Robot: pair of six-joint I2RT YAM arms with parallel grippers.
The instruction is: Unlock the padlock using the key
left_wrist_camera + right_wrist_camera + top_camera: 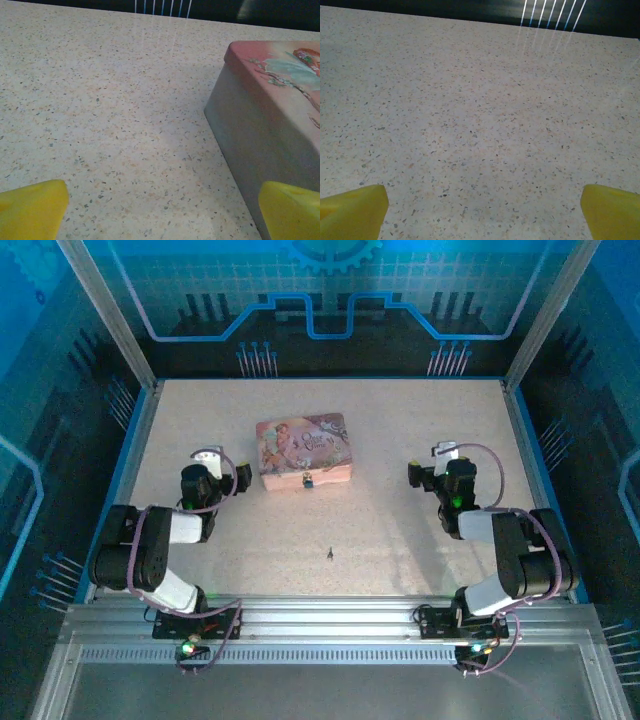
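Note:
A tiny dark padlock [308, 480] hangs at the front face of the pink picture box [303, 451] in the middle of the table. The key [330, 553], a thin dark sliver, lies alone on the speckled table nearer the front, below and slightly right of the padlock. My left gripper [208, 462] stands open to the left of the box, its yellow fingertips [35, 210] wide apart over bare table, with the box's side [260, 135] just to the right. My right gripper [443, 458] stands open at the right, yellow fingertips [355, 212] apart with nothing between them.
The speckled table [400, 540] is walled by aluminium posts and blue-lit panels on three sides. A metal rail [320, 625] carrying both arm bases runs along the near edge. Purple cables loop over each arm.

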